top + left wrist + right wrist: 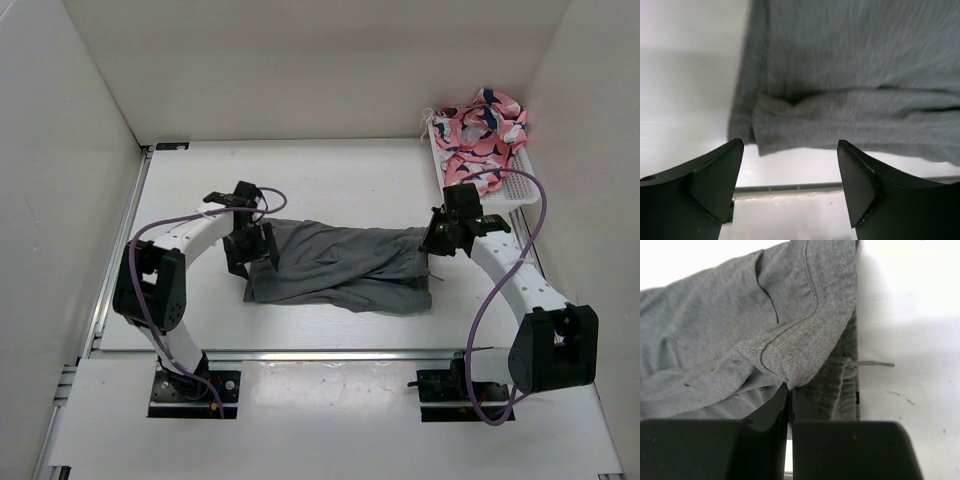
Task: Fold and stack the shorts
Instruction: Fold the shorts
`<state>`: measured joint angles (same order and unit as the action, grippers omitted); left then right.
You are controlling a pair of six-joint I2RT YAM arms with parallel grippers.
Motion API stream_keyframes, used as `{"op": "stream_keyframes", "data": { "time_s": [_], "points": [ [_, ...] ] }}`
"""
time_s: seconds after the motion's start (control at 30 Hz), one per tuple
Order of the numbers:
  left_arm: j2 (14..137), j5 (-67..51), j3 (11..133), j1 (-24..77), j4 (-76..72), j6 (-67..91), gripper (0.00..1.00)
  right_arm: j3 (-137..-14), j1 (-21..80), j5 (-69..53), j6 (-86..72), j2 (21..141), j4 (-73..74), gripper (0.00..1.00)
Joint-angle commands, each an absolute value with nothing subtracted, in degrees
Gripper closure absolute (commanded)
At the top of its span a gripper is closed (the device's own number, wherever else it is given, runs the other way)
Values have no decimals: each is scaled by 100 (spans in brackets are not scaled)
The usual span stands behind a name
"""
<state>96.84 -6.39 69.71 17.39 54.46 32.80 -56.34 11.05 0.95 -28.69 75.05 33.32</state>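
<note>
Shorts, from above: the shorts (340, 265) lie rumpled and stretched sideways in the middle of the white table (330, 180), between the two arms.
Left gripper, from above: the left gripper (252, 252) sits right over the left end of the grey cloth; from this angle I cannot tell its jaws.
Right gripper, from above: the right gripper (437, 238) is down at the right end of the cloth.
Far right corner, from above: a white basket (505, 190) with a pink patterned cloth (480, 130) heaped in it, well apart from the grey pair.
Left wrist view, pincer: wide open, both dark fingers (715, 180) spread with nothing between them.
Left wrist view, cloth: the grey edge and a folded corner lie just beyond the fingertips, flat on the table.
Right wrist view, pincer: fingers (765, 415) pressed together, and a raised corner of stitched hem runs straight into the tips, so it is pinching the cloth.
Right wrist view, beside it: ribbed waistband (835, 390) underneath, and a thin grey drawstring (872, 363) trailing onto the table.
</note>
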Motion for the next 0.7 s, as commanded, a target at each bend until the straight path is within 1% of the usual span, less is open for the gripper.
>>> {"op": "stream_keyframes", "data": {
  "time_s": [0.0, 0.1, 0.17, 0.2, 0.27, 0.4, 0.43, 0.47, 0.53, 0.6, 0.67],
  "points": [
    [9703, -599, 6891, 2100, 5423, 3295, 14, -5572, 1116, 264, -2646, 7339, 3428, 100],
    [9826, -256, 6891, 2180, 5361, 3444, 18, -5572, 1116, 264, -2646, 7339, 3428, 100],
    [9965, -36, 6943, 2180, 5230, 3498, 20, -5572, 1116, 316, -2646, 7339, 3428, 100],
    [10045, -35, 6996, 2180, 5230, 3498, 23, -5572, 1116, 316, -2646, 7339, 3428, 100],
    [10360, 18, 7066, 2180, 5159, 3498, 26, -5572, 1116, 316, -2646, 7391, 3428, 100],
    [10582, 18, 7154, 2180, 5106, 3498, 31, -5625, 1116, 369, -2646, 7392, 3480, 100],
    [10582, 18, 7154, 2180, 5106, 3498, 35, -5625, 1116, 369, -2646, 7392, 3480, 100],
    [10582, 70, 7154, 2180, 5106, 3498, 49, -5625, 1116, 421, -2646, 7392, 3480, 100],
    [10468, 70, 7154, 2180, 5106, 3550, 65, -5625, 1116, 422, -2646, 7392, 3480, 100],
    [10302, 123, 7154, 2180, 5106, 3551, 75, -5625, 1116, 422, -2646, 7392, 3480, 100],
    [10248, 175, 7154, 2180, 5167, 3604, 75, -5625, 1116, 422, -2646, 7392, 3480, 100]
  ]
}}
